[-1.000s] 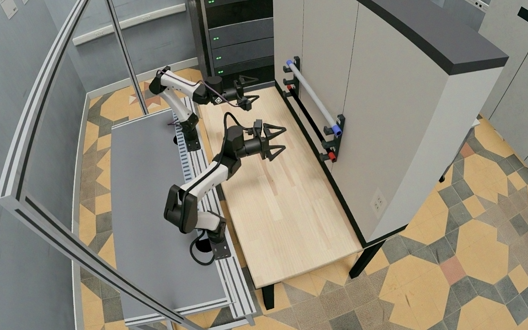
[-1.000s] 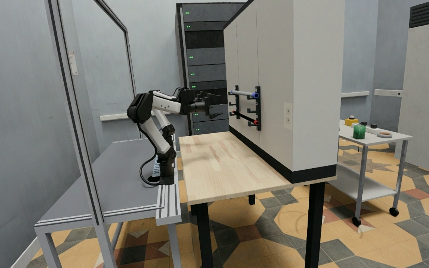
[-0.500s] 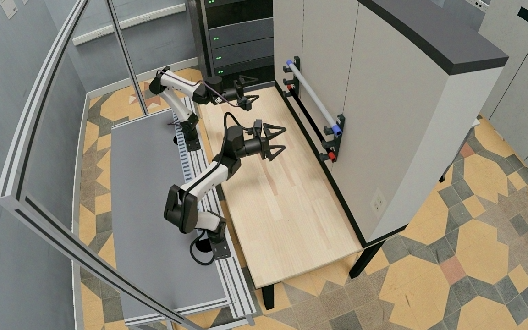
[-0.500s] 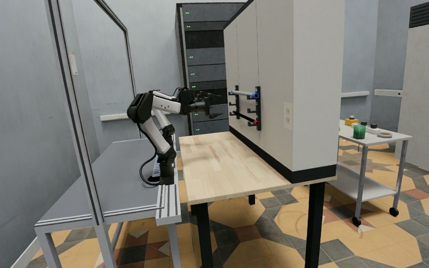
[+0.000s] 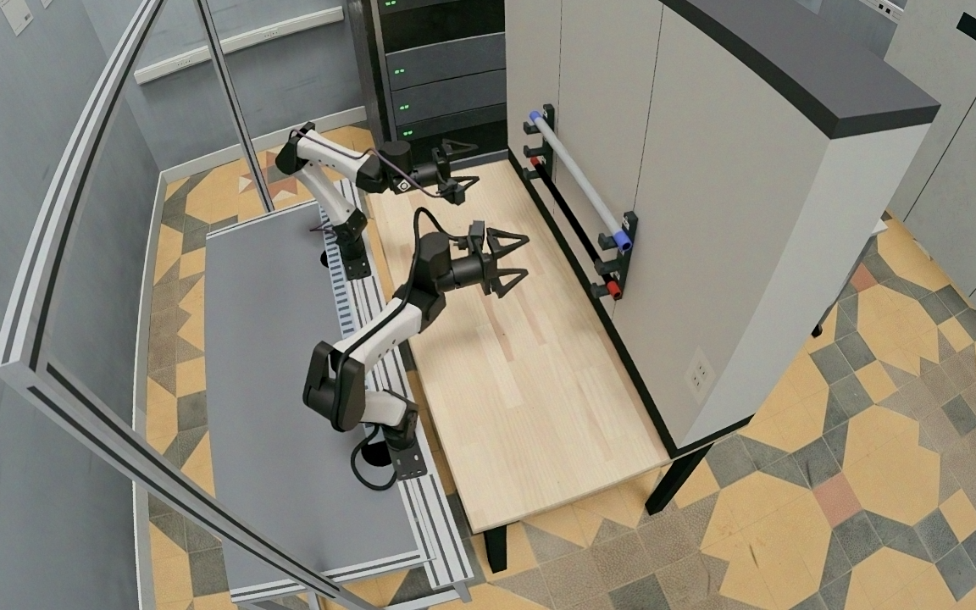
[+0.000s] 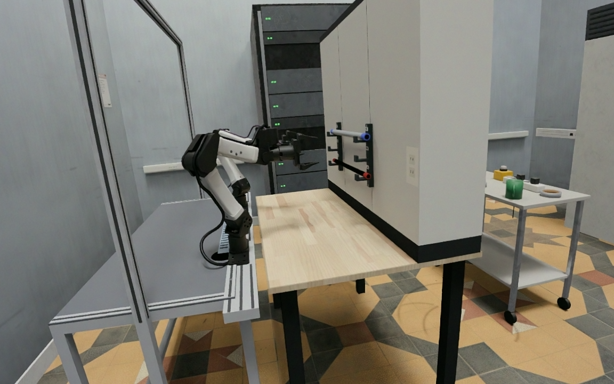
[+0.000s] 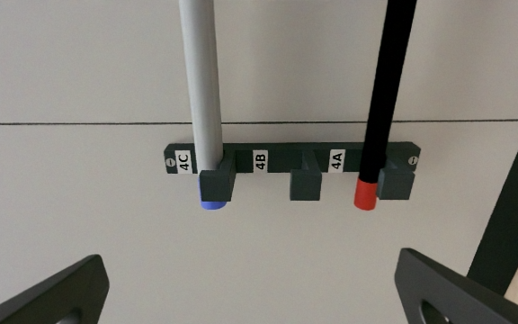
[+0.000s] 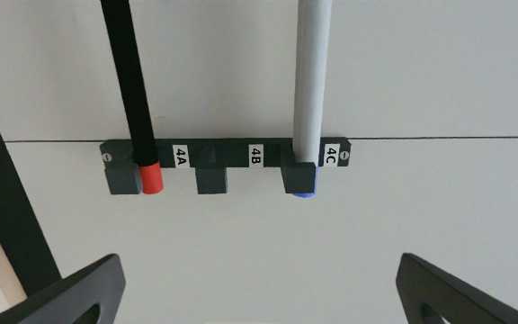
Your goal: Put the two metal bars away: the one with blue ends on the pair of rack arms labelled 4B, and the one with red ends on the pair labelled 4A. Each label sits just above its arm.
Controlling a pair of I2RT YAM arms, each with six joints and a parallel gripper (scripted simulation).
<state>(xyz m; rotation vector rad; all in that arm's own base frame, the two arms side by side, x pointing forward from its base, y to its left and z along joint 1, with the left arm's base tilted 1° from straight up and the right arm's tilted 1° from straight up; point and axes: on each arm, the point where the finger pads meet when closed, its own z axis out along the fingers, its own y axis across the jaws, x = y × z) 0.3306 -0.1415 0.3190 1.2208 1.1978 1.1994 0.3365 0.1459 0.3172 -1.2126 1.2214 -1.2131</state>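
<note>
The grey bar with blue ends (image 5: 582,178) (image 6: 348,133) (image 7: 200,81) (image 8: 313,81) rests on the top pair of rack arms, labelled 4C. The black bar with red ends (image 5: 567,213) (image 6: 350,168) (image 7: 387,90) (image 8: 131,81) rests on the lowest pair, labelled 4A. The middle pair, 4B, holds nothing. My left gripper (image 5: 477,163) (image 7: 252,265) is open and empty, away from the wall, facing the far rack post (image 7: 281,164). My right gripper (image 5: 527,255) (image 6: 317,150) (image 8: 259,266) is open and empty, facing the near rack post (image 8: 234,153). Neither touches a bar.
The rack is fixed to the pale wall panel (image 5: 704,227) (image 6: 393,95), behind the wooden table (image 5: 537,409) (image 6: 328,253). There is open air between both grippers and the rack. An aluminium frame (image 5: 90,129) stands behind the arms.
</note>
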